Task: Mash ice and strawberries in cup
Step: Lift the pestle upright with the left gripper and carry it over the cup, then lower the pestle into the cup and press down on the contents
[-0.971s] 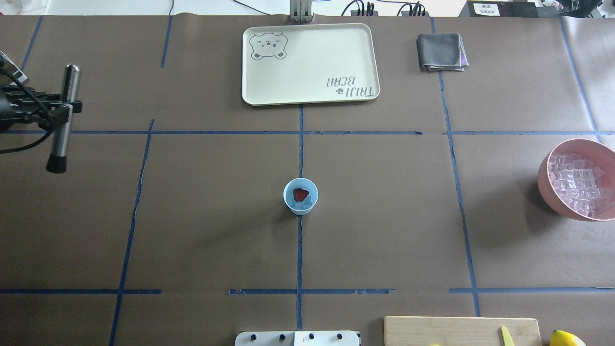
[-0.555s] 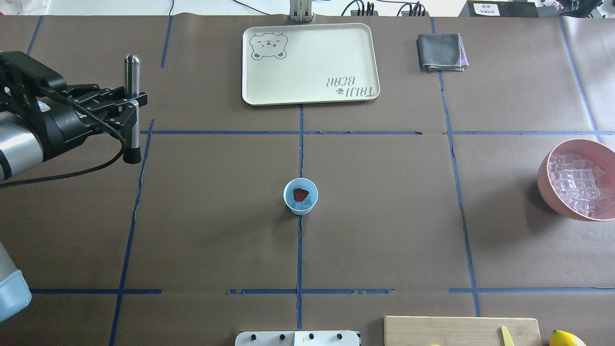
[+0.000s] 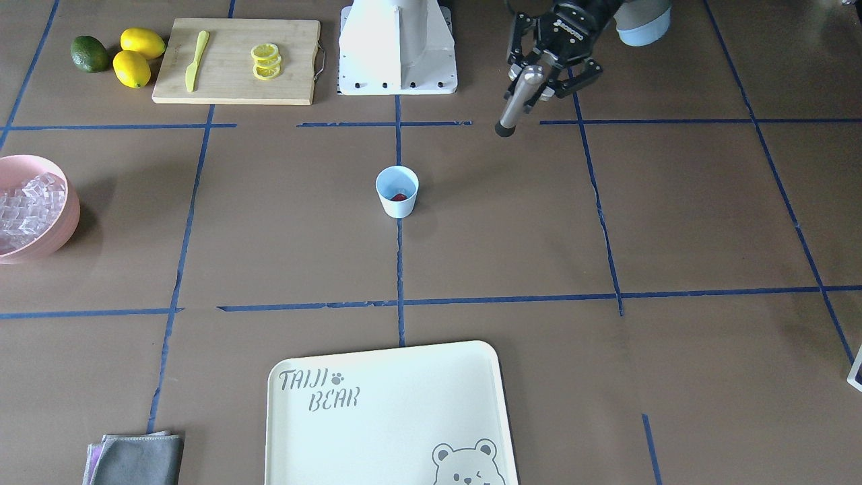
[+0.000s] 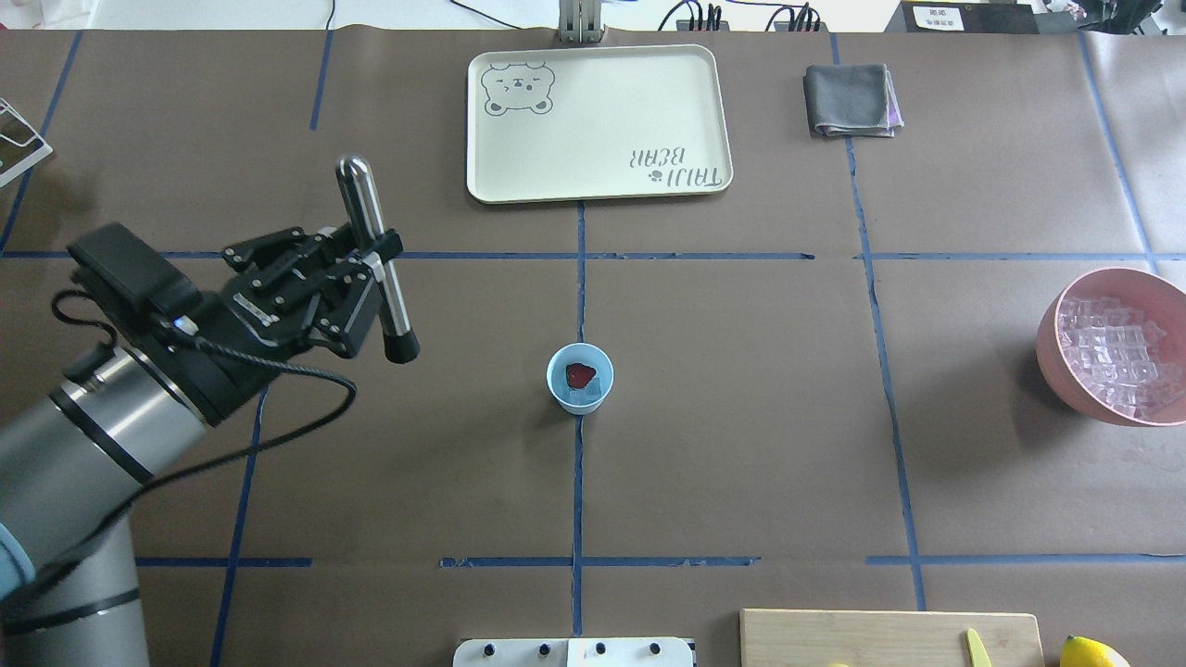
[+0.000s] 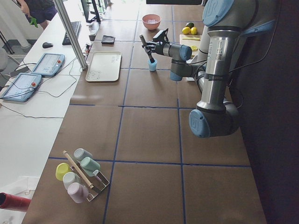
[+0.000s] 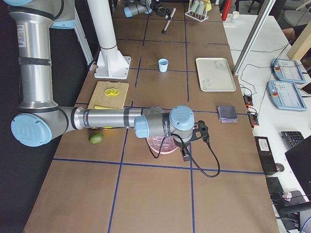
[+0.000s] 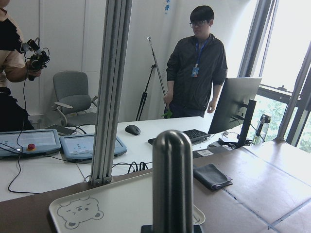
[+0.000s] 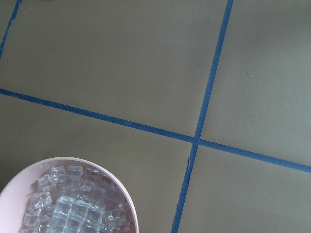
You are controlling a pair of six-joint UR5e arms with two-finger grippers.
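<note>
Edges crop the overhead view's pink bowl [image 4: 1049, 357] and the left-wrist view's muddler [image 7: 172, 179].

Bare brown tabletop [image 4: 482, 371] lies between the black-tipped silver metal pestle [image 4: 397, 320] and the small light blue cup [image 4: 579, 406]; the cream bear-printed tray [image 4: 602, 120] and pink ice-filled bowl [image 4: 1047, 347] stand well apart.

The cream tray [image 3: 404, 424] bears grey lettering [image 3: 320, 389] reading "TAIJI BEAR" with a small paw mark [image 3: 337, 378] in one corner, diagonally opposite the tray's drawn bear face [image 3: 468, 462]; nothing else is legible.
</note>
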